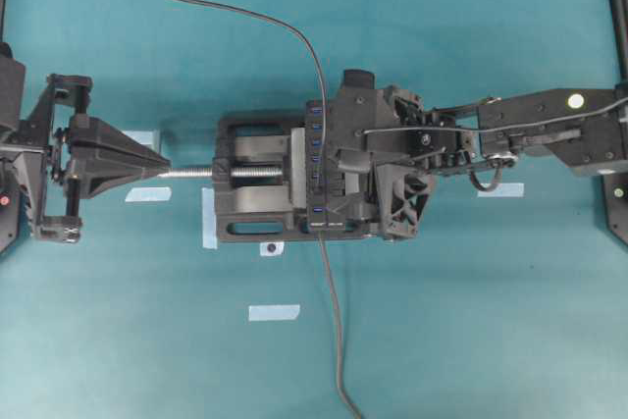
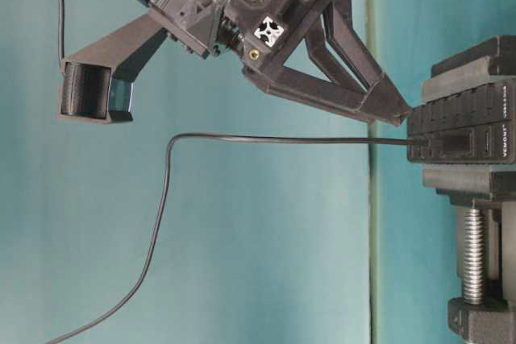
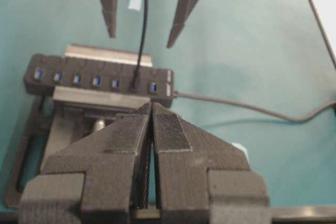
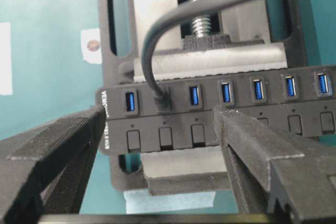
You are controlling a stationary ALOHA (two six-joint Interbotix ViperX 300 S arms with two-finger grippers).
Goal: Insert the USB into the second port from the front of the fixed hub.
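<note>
The fixed hub (image 4: 273, 90), a narrow black bar with a row of blue ports, is clamped in a vise. The USB (image 4: 163, 98), a small black plug on a thin dark cable (image 2: 282, 139), sits in the second port from the hub's cabled end. My right gripper (image 4: 160, 114) is open, its fingers (image 4: 52, 150) standing either side of the plug without touching it. The table-level view shows the USB (image 2: 439, 144) seated in the hub (image 2: 476, 130). My left gripper (image 1: 162, 166) is shut and empty, left of the vise, pointing at the screw.
The black vise (image 1: 255, 188) with its silver screw (image 1: 196, 173) holds the hub mid-table. The hub's own cable (image 1: 337, 340) runs off toward the front edge. Pale tape strips (image 1: 274, 312) lie on the teal mat.
</note>
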